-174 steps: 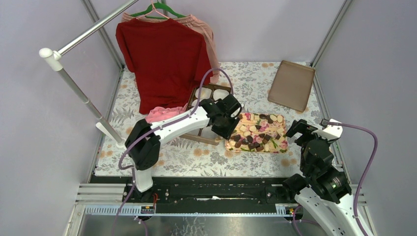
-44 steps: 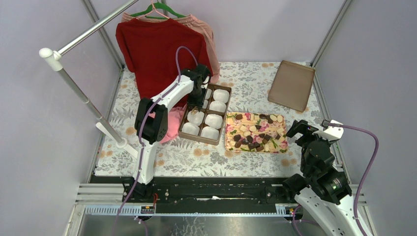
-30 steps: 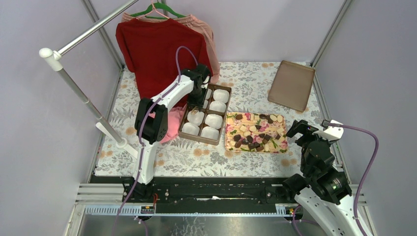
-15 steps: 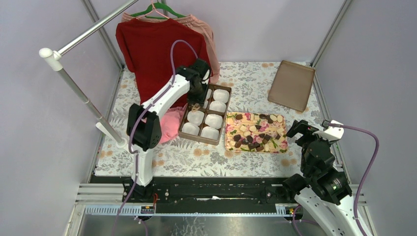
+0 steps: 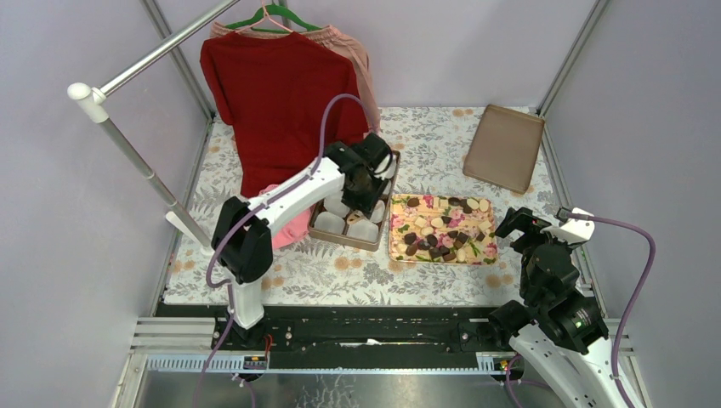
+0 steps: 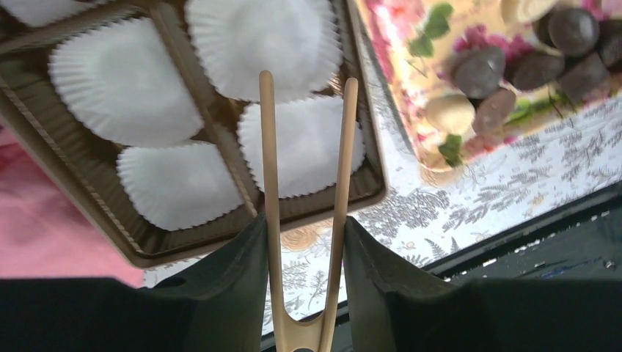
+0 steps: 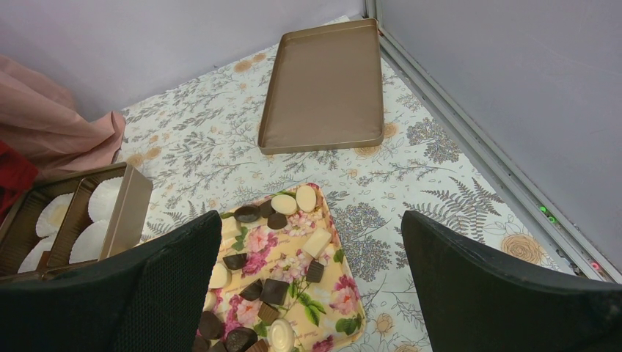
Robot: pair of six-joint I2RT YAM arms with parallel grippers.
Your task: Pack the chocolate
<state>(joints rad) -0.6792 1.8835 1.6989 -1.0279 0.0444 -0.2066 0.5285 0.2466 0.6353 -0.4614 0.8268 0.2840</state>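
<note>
The chocolate lies as many dark and pale pieces on a flower-patterned tray; the pieces show close up in the right wrist view and the left wrist view. My left gripper hovers over the brown box of white paper cups. It is shut on a pair of beige tongs. The tong tips stand apart with nothing between them, over an empty cup. My right gripper hangs open to the right of the tray, holding nothing.
A flat brown lid lies at the back right. A red shirt hangs from a rail at the back left, with pink cloth beside the box. Metal frame posts border the floral tablecloth.
My left arm has swung from the box's far left end toward the near right side, closer to the tray. The tongs have spread slightly. The right arm has not moved.
</note>
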